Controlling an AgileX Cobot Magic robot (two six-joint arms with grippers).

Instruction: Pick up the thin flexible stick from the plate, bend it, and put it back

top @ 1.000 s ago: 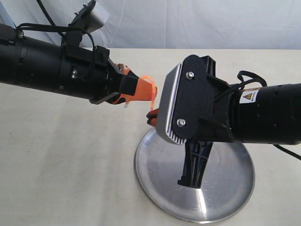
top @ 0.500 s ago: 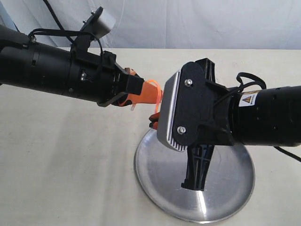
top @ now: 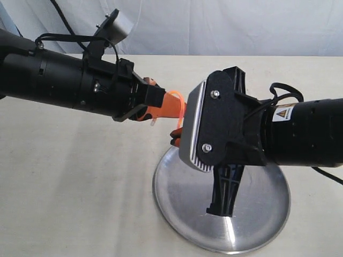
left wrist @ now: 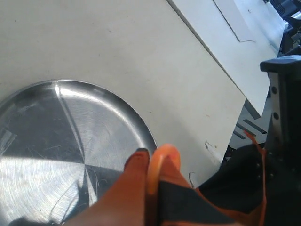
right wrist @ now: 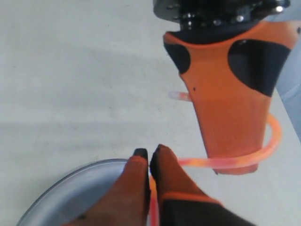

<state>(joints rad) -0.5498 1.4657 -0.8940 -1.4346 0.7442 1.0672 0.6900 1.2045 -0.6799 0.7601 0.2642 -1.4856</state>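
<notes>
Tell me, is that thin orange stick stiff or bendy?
Probably bendy: the stick curves smoothly between the left gripper and right gripper without kinking. Likely very light, being so thin. It may spring back when released.

Stick [right wrist: 235, 161] above plate's [top: 257, 219] left rim

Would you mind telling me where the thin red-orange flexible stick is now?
The thin red-orange flexible stick is off the round stainless-steel plate, curved in the air between the left gripper and right gripper, near the plate's upper-left rim in the exterior view.
</notes>
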